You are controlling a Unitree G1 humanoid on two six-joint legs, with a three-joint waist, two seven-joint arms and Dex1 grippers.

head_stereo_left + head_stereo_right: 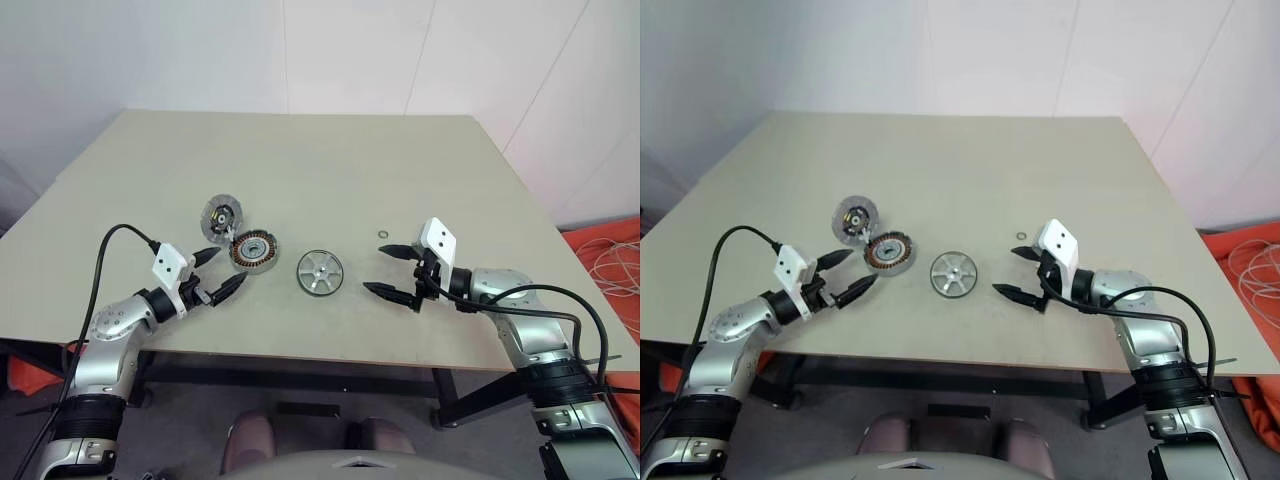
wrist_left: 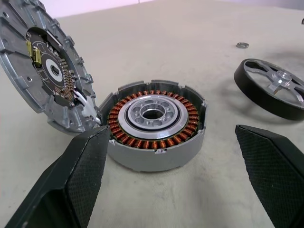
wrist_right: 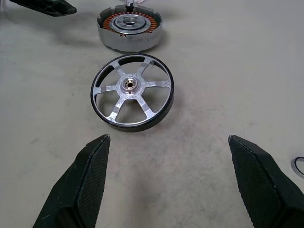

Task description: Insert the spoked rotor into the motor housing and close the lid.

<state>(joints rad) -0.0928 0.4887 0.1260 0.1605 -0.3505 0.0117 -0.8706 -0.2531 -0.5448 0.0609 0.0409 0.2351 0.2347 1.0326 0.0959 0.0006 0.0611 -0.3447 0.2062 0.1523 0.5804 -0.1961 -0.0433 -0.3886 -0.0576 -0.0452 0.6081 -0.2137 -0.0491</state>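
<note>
On a beige table (image 1: 300, 160), the spoked rotor (image 1: 320, 272) lies flat, hub up, between the motor housing (image 1: 254, 251) and the right gripper (image 1: 392, 272), which is the nearer of the two and points toward it from the robot's right with jaws spread wide and nothing between them. The rotor has no long axis to favour; being round, it looks open to a grip across its rim from this side. The left gripper (image 1: 216, 273), equally wide and empty, hangs just beside the housing, whose lid (image 1: 223, 213) stands tilted open on its far edge. The head views place a tiny metal ring (image 1: 382, 235) near the right gripper, apart from the rotor. The left wrist view adds the copper windings and the circuitry inside the lid; the right wrist view shows rotor and housing lined up ahead of the fingers (image 3: 80, 190), a clear gap between them.
</note>
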